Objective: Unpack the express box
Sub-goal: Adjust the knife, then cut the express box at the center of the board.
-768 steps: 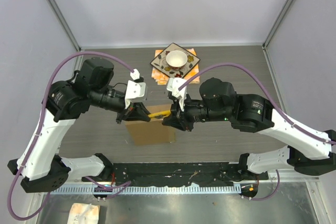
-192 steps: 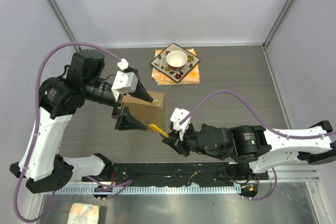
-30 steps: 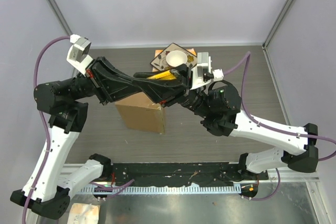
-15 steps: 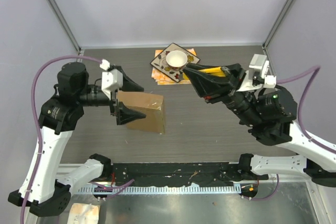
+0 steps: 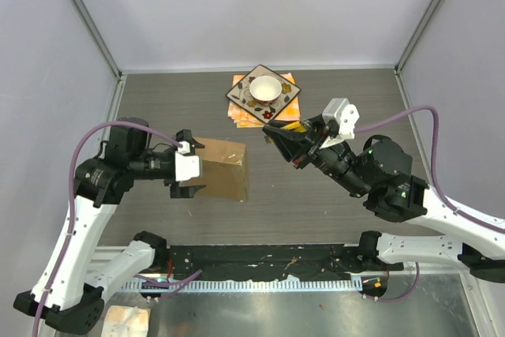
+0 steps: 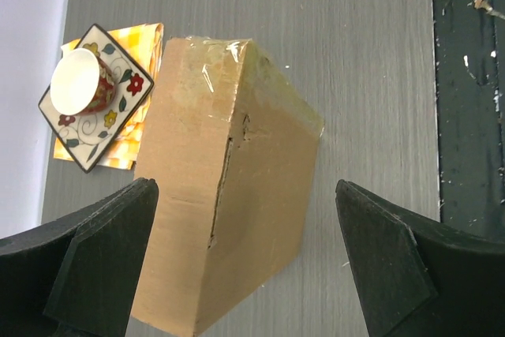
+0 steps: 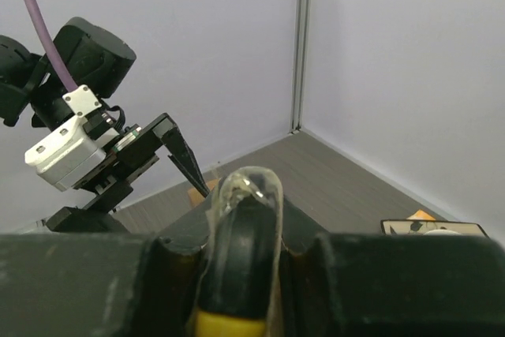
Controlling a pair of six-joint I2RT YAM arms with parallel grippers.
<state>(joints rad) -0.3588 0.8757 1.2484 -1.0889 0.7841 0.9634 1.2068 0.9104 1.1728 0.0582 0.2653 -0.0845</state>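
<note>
The express box [image 5: 222, 173] is plain brown cardboard with clear tape on one end, lying on the dark table left of centre. In the left wrist view the express box [image 6: 229, 219] shows a torn slit along its seam. My left gripper [image 5: 197, 168] hangs open at the box's left edge, with its fingers [image 6: 106, 270] wide on either side of the box and holding nothing. My right gripper [image 5: 282, 141] is raised to the right of the box. It is shut on a yellow-and-black tool [image 7: 243, 230] with a clear wrap over its tip.
A flower-patterned square plate [image 5: 251, 102] with a white bowl [image 5: 265, 87] sits on an orange cloth [image 5: 290, 113] at the back, just beyond my right gripper. Grey walls close in the back and sides. A black rail [image 5: 260, 258] runs along the near edge.
My left gripper came down a little at the box's left side and opened wide. My right arm swung right and rose, still holding the tool. The box moved back and a little left.
</note>
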